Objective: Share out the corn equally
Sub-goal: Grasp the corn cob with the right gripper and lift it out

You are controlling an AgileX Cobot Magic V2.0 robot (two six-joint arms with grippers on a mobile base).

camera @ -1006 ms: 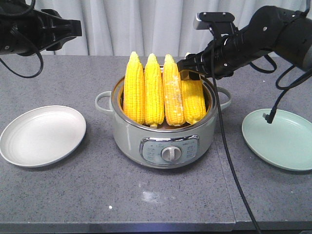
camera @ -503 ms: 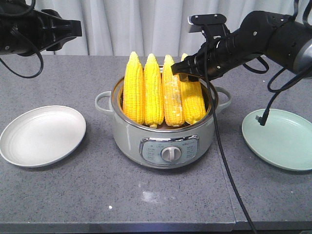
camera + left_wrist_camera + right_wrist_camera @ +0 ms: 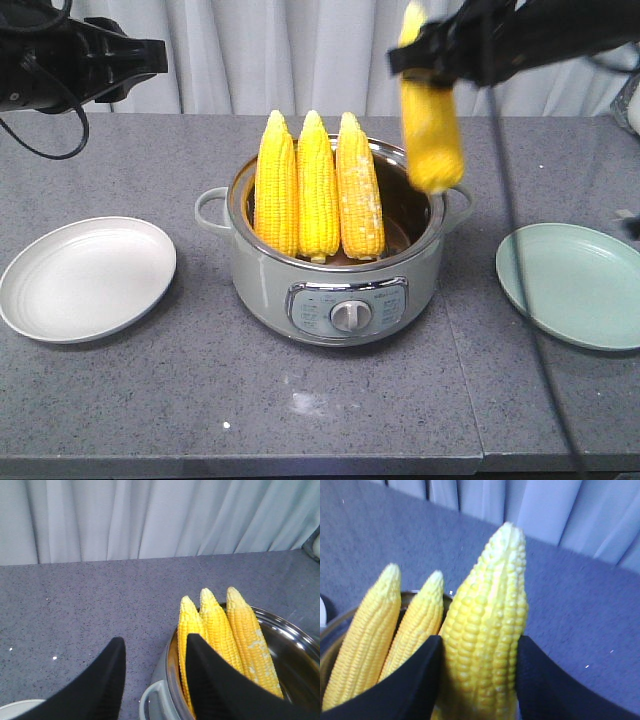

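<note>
**Corn transfer, lift phase.** The right hand [image 3: 428, 52] is clamped near the tapered end of one corn cob [image 3: 432, 130], which hangs above the right rim of the pot [image 3: 340, 290]. Three cobs [image 3: 318, 185] stand upright inside the pot, and the left hand [image 3: 155, 677], jaws apart and empty, hovers up and left of the pot. Risk: gripped so near its tip, the cob may swing or slip, clipping the rim or falling short of the green plate [image 3: 575, 285] right of the pot.

Matte black arms [image 3: 85, 60] (with thin black cables [image 3: 62, 155]) end in tapered black gripper fingers [image 3: 107, 680].
</note>
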